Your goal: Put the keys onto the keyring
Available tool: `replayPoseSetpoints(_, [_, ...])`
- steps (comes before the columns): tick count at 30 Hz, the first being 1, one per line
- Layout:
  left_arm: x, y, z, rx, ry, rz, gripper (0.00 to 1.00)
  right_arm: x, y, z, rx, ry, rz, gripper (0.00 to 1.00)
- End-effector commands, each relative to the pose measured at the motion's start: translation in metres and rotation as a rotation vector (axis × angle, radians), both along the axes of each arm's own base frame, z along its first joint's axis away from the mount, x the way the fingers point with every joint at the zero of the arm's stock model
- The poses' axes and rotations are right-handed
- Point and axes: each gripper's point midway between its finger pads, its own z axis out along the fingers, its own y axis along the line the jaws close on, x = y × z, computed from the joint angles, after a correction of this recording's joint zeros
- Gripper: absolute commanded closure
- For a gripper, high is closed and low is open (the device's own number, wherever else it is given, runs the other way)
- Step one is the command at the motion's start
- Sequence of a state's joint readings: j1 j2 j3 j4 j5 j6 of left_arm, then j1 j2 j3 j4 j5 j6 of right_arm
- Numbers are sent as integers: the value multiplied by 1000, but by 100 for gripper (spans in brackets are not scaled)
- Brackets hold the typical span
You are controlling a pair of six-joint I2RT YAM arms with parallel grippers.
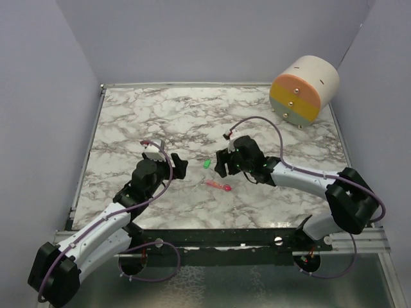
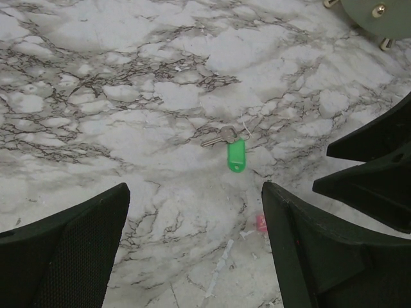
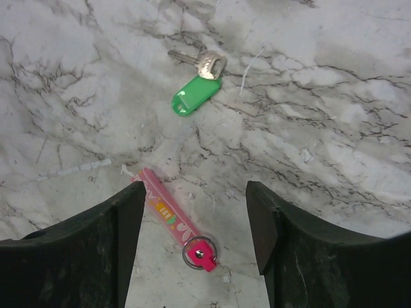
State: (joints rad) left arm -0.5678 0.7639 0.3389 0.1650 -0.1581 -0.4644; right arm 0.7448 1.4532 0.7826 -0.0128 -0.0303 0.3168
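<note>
A short green key tag [image 1: 207,163] with a silver key on it lies on the marble table between my two grippers. In the left wrist view the tag [image 2: 236,156] lies ahead of the open left gripper [image 2: 196,189]. A longer pink strap [image 1: 218,185] lies just nearer. In the right wrist view the strap [image 3: 168,212] ends in a metal keyring [image 3: 200,253] and lies between the fingers of the open right gripper [image 3: 196,189]. The green tag [image 3: 195,96] and silver key [image 3: 202,62] lie beyond. The left gripper [image 1: 182,165] and right gripper [image 1: 219,163] are both empty.
A cream drum [image 1: 304,90] with an orange, pink and green face and brass pegs lies on its side at the back right. Its edge shows in the left wrist view [image 2: 379,13]. Grey walls enclose the table on three sides. A metal rail [image 1: 257,237] runs along the near edge.
</note>
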Motion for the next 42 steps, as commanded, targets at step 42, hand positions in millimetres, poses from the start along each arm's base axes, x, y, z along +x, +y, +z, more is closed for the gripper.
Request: replayPoseSetpoints(42, [-4, -64, -39, 78, 71, -89, 16, -71, -10, -62, -306, 95, 5, 73])
